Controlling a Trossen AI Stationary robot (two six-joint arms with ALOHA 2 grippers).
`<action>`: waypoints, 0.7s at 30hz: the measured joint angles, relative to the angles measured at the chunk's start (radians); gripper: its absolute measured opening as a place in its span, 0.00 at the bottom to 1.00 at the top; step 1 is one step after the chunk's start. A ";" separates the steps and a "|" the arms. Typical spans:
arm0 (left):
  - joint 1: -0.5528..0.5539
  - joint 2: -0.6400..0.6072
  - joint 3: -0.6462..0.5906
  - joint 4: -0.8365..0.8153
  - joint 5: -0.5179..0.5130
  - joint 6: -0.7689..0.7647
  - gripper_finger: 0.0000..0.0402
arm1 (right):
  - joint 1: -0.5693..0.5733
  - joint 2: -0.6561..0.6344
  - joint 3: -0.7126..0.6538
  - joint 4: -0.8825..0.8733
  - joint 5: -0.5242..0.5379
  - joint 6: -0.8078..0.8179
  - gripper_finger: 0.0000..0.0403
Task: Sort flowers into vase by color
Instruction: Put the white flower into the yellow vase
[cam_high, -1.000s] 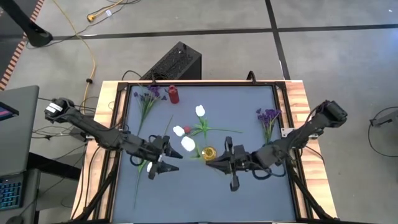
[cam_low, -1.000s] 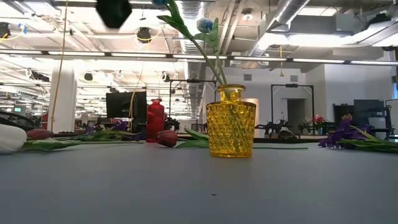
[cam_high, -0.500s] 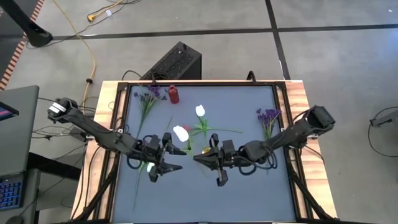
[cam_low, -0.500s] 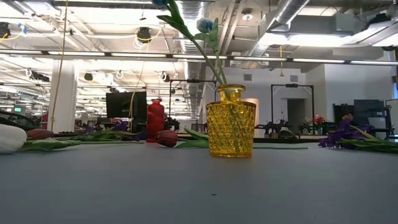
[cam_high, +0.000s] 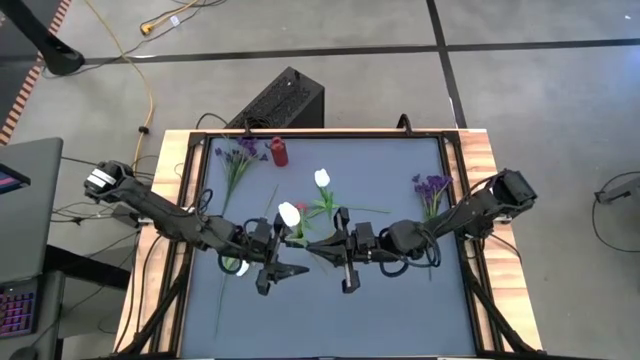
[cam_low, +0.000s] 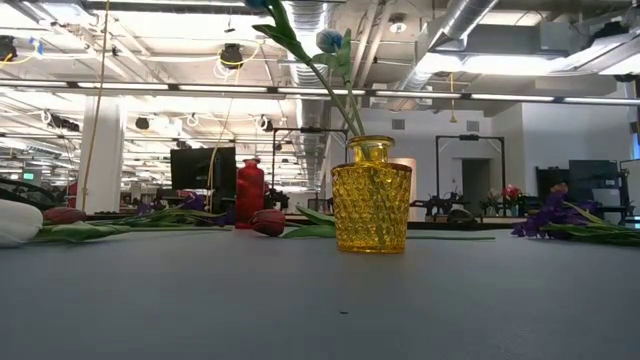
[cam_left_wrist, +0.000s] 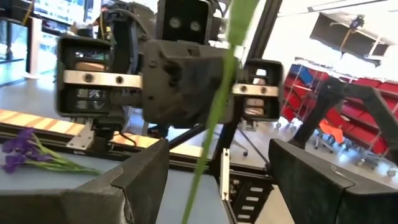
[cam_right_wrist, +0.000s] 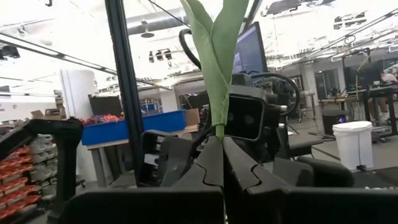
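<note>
High view: both arms reach in high over the grey table (cam_high: 400, 300) and meet near its centre, wrists facing each other. The right gripper (cam_high: 322, 247) has its fingers (cam_right_wrist: 214, 163) pressed together on the green stem (cam_right_wrist: 216, 62) of a white tulip (cam_high: 289, 213), which stands directly over the yellow vase (cam_low: 371, 196). The left gripper (cam_high: 287, 255) sits well above that vase on the opposite side, its fingers (cam_left_wrist: 134, 180) spread wide with the stem passing between them untouched.

Low view: the yellow vase stands upright on the table, with the stems of two blue flowers rising out of its neck at a slant; neither gripper enters this picture.

A red vase (cam_high: 279, 152) stands behind the yellow vase towards the far edge, well apart from it. A second white tulip (cam_high: 322, 178) lies flat on the table between the two vases. One purple sprig (cam_high: 239, 155) lies just beside the red vase; another purple sprig (cam_high: 431, 187) lies well apart from the yellow vase, near the right arm. A dark red tulip (cam_low: 267, 222) lies on the table just behind the yellow vase.
</note>
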 joint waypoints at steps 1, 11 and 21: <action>0.001 0.000 0.000 0.005 -0.001 -0.001 0.65 | 0.000 0.000 0.000 -0.001 0.003 0.000 0.04; 0.000 -0.002 0.000 0.018 -0.005 -0.018 0.55 | -0.006 0.000 0.000 -0.006 0.055 -0.008 0.04; 0.002 -0.002 0.000 0.007 -0.066 -0.024 0.25 | -0.006 0.000 0.000 -0.006 0.055 -0.007 0.04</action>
